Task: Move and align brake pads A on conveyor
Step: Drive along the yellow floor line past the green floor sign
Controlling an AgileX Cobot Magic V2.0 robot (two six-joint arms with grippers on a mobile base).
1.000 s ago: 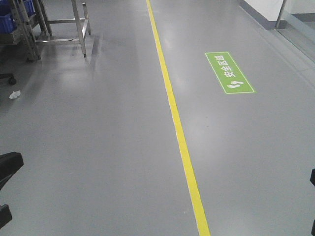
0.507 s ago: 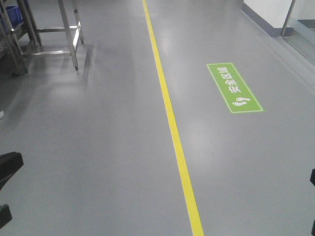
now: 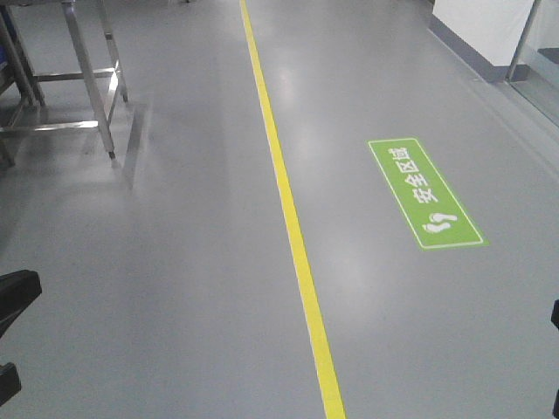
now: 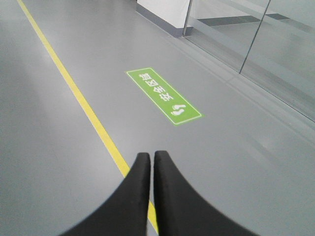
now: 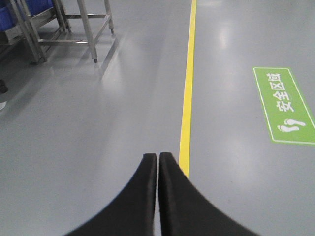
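The left gripper (image 4: 150, 157) and right gripper (image 5: 158, 157) are each pinched together on nothing above the grey floor (image 3: 175, 262) — blue bins (image 5: 37, 6) by the steel rack (image 5: 64, 42) hide their insides, the green sign (image 3: 425, 194) has slid nearer, and no brake pads or belt show.

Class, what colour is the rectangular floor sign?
The floor sign is green with white markings, seen best in the right wrist view.

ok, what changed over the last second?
The base rolled forward: in the front view the green floor sign, yellow line and steel table frame slid down the picture, closer. Nothing taken or released; left gripper and right gripper are shut, empty.
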